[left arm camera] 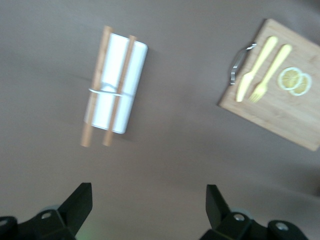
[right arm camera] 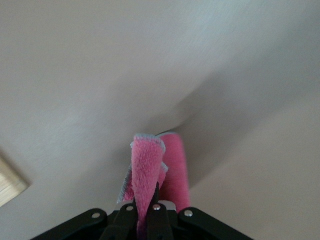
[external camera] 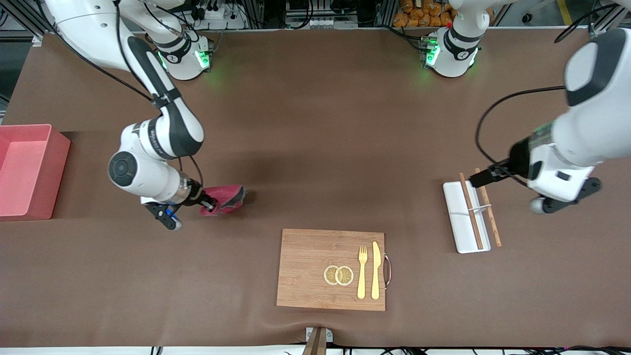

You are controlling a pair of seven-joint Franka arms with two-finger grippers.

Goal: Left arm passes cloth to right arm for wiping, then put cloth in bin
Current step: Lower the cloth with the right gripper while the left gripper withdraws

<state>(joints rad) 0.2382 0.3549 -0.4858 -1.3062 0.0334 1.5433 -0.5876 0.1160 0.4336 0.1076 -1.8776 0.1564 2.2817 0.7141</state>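
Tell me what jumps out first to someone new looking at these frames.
The red cloth pinched in the right claw, low over the brown table toward the right arm's end, with the pink bin at that same table edge. Next, the wooden board carrying a yellow fork, knife and lemon slices. The left claw hangs open and empty near the white tray.

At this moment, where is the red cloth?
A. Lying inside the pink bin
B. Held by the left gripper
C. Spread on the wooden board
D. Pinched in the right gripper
D: the right gripper is shut on the cloth; the left gripper is open and holds nothing.
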